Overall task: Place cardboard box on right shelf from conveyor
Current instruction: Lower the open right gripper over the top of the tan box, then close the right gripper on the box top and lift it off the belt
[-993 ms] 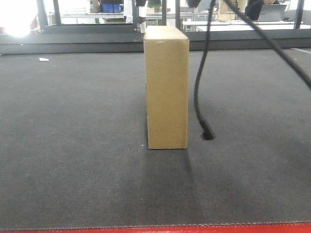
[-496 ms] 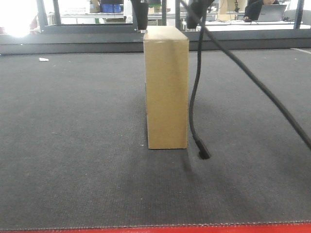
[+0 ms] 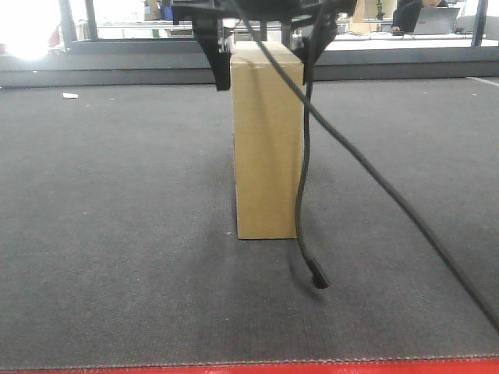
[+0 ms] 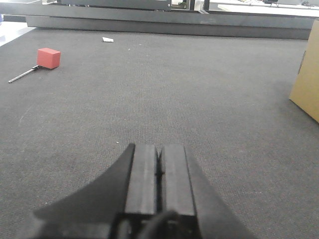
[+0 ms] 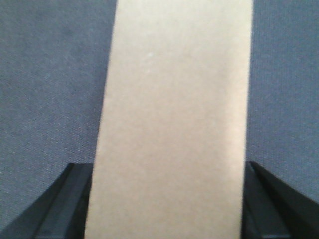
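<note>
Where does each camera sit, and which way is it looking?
Front view: low at the red edge of the conveyor, looking across at the upright cardboard box; right jaws straddle its top.
Left wrist: low over the conveyor, looking along it; shut left jaws at bottom, box at right edge.
Right wrist: looking down at the box; open jaws flank it.
All three show the box.

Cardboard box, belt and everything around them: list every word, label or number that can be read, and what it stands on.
No text can be read in any view.
cardboard box: plain tan faces, no print or label.
conveyor: bare woven belt, no markings.
red block: no marking visible.
white scrap: too small to read.
</note>
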You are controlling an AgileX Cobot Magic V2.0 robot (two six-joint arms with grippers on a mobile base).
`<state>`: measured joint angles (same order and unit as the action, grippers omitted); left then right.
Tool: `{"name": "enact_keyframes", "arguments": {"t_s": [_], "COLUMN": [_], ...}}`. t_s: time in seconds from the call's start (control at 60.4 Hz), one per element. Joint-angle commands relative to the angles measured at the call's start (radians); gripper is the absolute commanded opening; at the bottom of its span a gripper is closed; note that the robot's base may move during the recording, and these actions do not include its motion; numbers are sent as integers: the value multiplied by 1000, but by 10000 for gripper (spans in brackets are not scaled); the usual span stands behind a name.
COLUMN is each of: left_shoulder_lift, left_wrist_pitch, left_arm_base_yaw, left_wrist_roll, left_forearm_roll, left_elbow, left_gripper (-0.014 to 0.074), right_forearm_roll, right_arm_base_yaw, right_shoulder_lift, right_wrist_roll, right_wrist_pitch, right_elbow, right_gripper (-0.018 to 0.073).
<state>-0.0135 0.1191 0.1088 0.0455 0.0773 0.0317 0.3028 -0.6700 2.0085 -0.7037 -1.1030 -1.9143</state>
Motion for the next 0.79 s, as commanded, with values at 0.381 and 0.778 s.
{"name": "enact_keyframes", "arguments": {"t_s": [0.381, 0.778], "left_shoulder_lift": [-13, -13], "left_wrist_pitch": [-86, -86], "left_arm_base_yaw": [7, 7], "left_wrist_roll": [0, 0], "left_forearm_roll": [6, 6], "left_elbow": [9, 9], "left_gripper": [-116, -116], "right_forearm_roll": [2, -194], "right_arm_base_yaw": [84, 363], "right_shoulder_lift": [-120, -377], "right_wrist_roll": [94, 481], "right_wrist_pitch": [13, 56], "right_elbow": [-34, 215], "right_gripper": [172, 172]}}
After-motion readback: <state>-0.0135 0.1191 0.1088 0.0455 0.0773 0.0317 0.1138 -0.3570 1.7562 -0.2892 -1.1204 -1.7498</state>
